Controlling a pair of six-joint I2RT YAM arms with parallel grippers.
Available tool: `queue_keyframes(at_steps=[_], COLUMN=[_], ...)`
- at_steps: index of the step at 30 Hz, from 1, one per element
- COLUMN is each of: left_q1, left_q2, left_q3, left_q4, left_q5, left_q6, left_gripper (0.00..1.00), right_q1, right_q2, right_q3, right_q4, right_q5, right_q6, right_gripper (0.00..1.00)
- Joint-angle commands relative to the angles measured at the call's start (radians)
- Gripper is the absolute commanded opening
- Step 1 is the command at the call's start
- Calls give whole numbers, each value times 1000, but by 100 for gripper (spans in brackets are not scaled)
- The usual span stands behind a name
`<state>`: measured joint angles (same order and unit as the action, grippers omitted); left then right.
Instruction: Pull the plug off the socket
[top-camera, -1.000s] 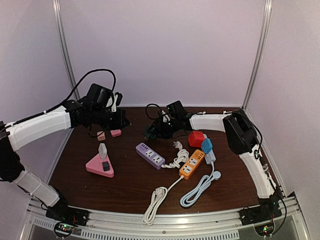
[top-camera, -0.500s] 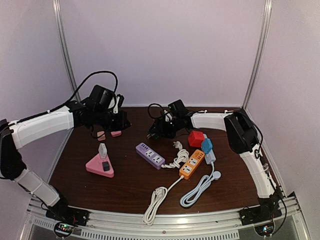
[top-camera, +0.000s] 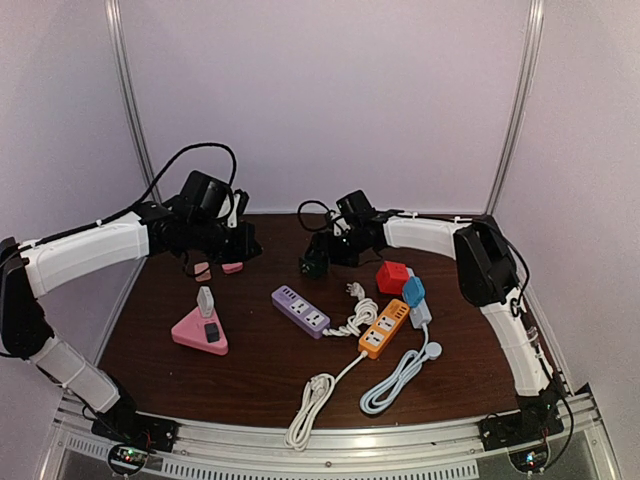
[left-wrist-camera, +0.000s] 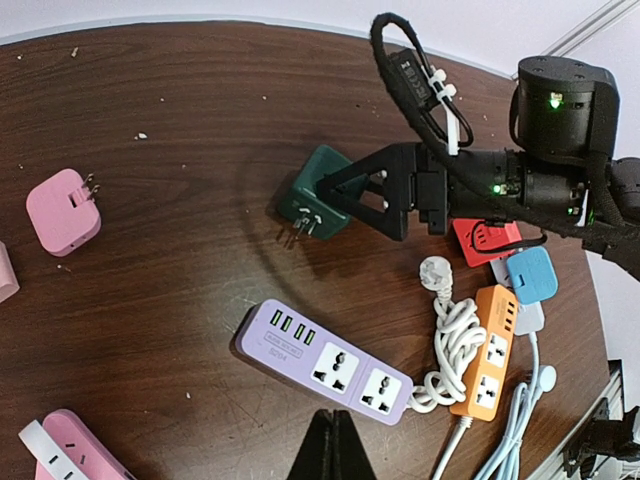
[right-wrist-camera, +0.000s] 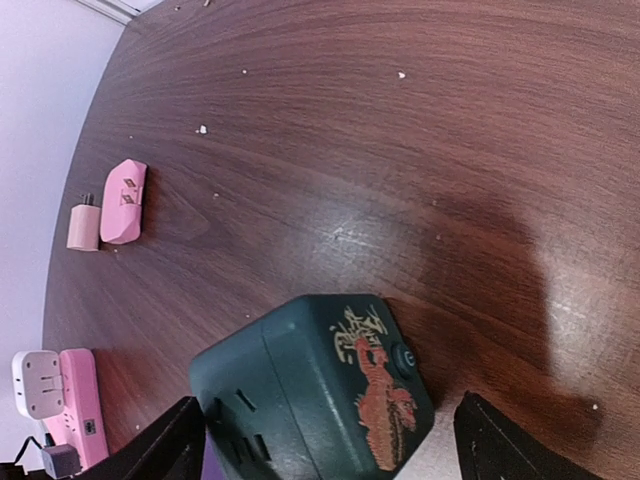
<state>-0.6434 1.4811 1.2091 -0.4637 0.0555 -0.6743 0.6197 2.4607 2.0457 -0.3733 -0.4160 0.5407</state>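
A dark green cube plug (right-wrist-camera: 320, 390) with metal prongs lies on the brown table (top-camera: 250, 370), near the back middle (top-camera: 313, 265). My right gripper (right-wrist-camera: 335, 445) stands open around it, one finger on each side with a gap to the cube. The left wrist view shows those black fingers (left-wrist-camera: 375, 190) beside the cube (left-wrist-camera: 312, 195). A purple socket strip (left-wrist-camera: 325, 360) lies in front with its outlets empty (top-camera: 300, 310). My left gripper (left-wrist-camera: 333, 425) is shut on nothing and hovers above the table at the back left (top-camera: 245, 240).
An orange strip (top-camera: 385, 328), a red cube (top-camera: 392, 277) and a blue plug (top-camera: 413, 291) lie at the right, with coiled white cords (top-camera: 310, 395). A pink triangular socket (top-camera: 200, 332) carries a white plug (top-camera: 206, 300). Small pink adapters (top-camera: 232, 266) lie at the back left.
My right gripper's jaws have spread wide and drawn back a little, and the green cube now lies free on the table. The left arm has hardly moved.
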Motion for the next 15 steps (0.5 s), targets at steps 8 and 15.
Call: queue_keyframes(at_steps=[8, 15], left_q1=[-6, 5], left_q2=[-3, -87], left_q3=[-27, -114], left_q4=[46, 4], left_q5=[-19, -178], left_q6=[-3, -46], left_gripper=[0, 0], right_q1=[-7, 22], right_q2=[-175, -325], right_q3=[-60, -244], right_q4=[-98, -27], right_q5=[148, 158], right_q6=[-96, -96], right_gripper=[88, 87])
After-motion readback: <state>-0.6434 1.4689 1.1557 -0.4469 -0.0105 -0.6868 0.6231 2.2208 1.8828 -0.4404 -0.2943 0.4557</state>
